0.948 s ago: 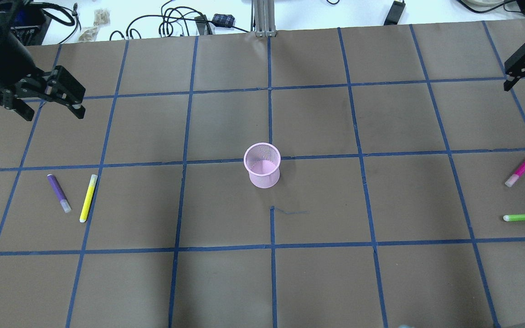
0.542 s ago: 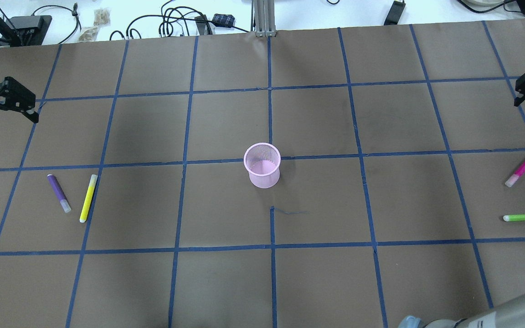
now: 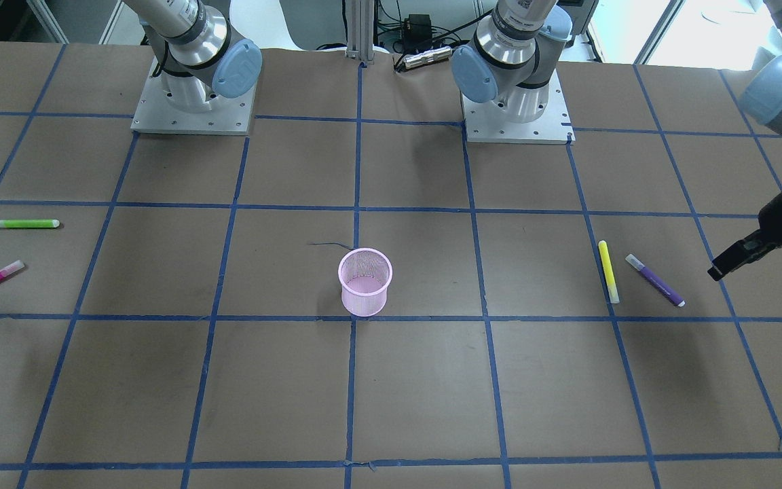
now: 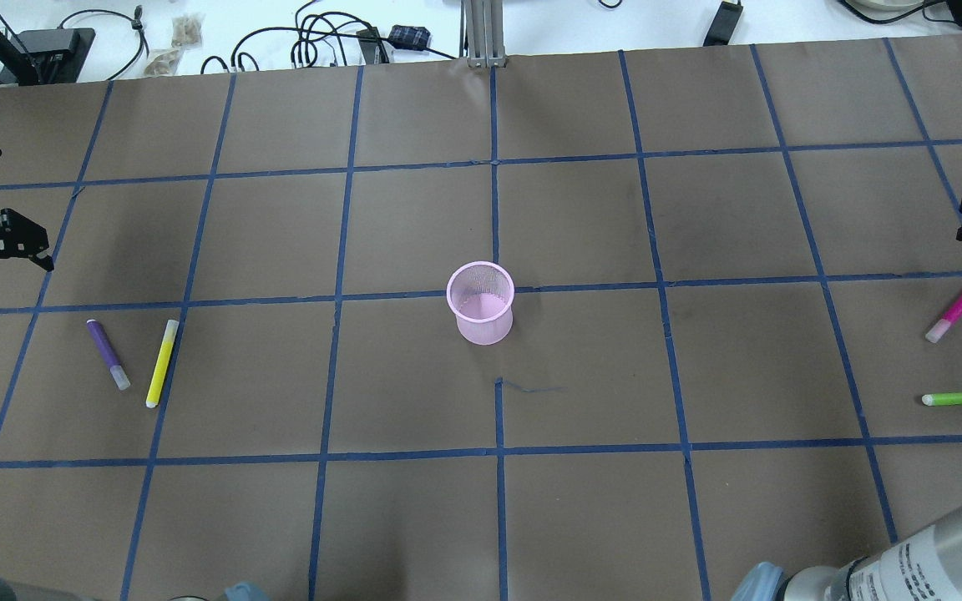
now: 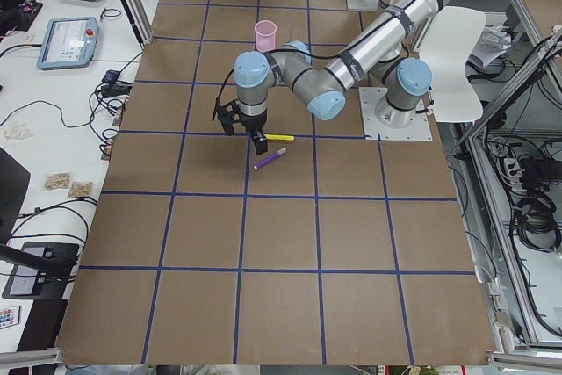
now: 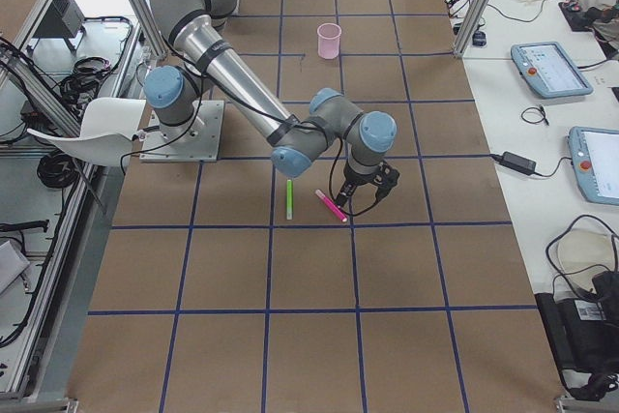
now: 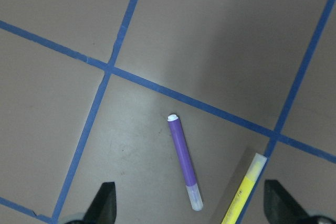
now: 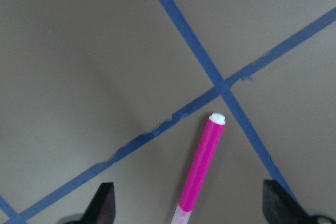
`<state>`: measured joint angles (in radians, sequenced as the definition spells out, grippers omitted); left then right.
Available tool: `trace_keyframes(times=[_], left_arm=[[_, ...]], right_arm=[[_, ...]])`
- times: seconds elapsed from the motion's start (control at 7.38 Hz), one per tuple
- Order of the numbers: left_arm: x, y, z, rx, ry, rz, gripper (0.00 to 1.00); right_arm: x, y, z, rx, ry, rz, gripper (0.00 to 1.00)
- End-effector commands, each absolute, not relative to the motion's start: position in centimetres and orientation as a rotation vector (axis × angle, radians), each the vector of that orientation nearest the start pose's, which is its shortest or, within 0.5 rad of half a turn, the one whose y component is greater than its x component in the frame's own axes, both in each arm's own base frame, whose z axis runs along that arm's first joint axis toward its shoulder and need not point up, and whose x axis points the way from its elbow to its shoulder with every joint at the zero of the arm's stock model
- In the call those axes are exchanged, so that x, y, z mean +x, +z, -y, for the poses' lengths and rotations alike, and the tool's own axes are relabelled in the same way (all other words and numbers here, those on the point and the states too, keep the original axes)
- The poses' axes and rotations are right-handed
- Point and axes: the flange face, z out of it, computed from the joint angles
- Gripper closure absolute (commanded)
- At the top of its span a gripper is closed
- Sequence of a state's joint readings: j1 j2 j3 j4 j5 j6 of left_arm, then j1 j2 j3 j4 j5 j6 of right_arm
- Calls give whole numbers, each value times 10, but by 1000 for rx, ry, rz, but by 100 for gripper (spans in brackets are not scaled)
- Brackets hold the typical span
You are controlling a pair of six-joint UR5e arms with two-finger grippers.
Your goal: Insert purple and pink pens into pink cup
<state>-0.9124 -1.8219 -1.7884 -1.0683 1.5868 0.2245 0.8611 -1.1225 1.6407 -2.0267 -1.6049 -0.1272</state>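
Purple pen [image 7: 183, 163] | lying flat below left end effector [image 7: 190, 203] | jaws apart

The pink pen [image 8: 201, 171] runs off the right wrist view's bottom edge, its lower end unseen.

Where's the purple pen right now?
In the overhead view, the purple pen lies flat at far left, just left of the yellow pen, well away from the pink cup.

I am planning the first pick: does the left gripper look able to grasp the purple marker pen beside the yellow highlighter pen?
Probably yes. The open left gripper hovers near the purple marker pen. Nothing lies on it, and the yellow highlighter pen lies apart, leaving room for a finger.
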Motion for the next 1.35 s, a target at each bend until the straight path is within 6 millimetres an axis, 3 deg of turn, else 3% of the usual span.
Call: trace_keyframes(times=[0.0,0.27,0.41,0.54,0.68,0.81,1.08,1.22], left_arm=[[245,253,531,-788,32,-3040,0],[247,220,533,-837,116,-3045,0],[248,205,534,-874,157,-3043,7],[249,195,535,-884,183,-3043,14],[249,188,536,-885,199,-3046,14],[249,182,536,-885,216,-3049,24],[250,177,536,-886,230,-3051,28],[250,174,536,-886,237,-3051,41]], right_arm=[[-313,194,545,798,-41,-3104,0],[-311,190,542,781,-21,-3102,29],[-309,187,540,774,14,-3090,50],[-309,185,539,774,24,-3088,61],[-309,183,539,773,30,-3085,62],[-309,181,540,773,33,-3085,63],[-309,181,540,773,32,-3084,63],[-308,181,539,772,36,-3083,71]])
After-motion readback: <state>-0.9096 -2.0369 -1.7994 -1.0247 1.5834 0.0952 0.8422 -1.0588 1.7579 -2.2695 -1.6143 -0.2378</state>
